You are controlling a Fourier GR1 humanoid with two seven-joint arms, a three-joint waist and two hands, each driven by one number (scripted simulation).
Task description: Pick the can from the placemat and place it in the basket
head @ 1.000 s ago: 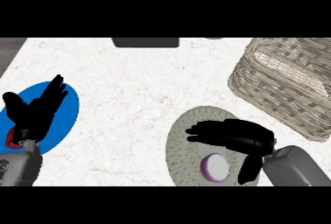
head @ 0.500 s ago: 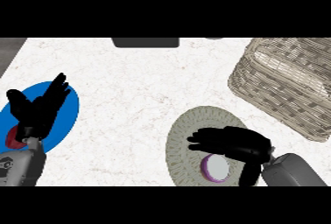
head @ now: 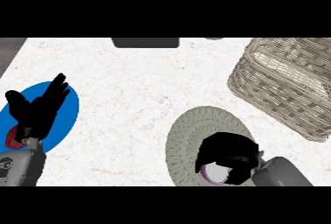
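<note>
Now right hand [head: 227,151] curls over can [head: 216,172] — placemat's [head: 187,131] near edge.

There is one view only, from the robot's head, looking steeply down on the pale counter [head: 142,87]. Both forearms come in from six o'clock; the wicker basket [head: 284,83] lies toward two o'clock, fairly close.
</note>
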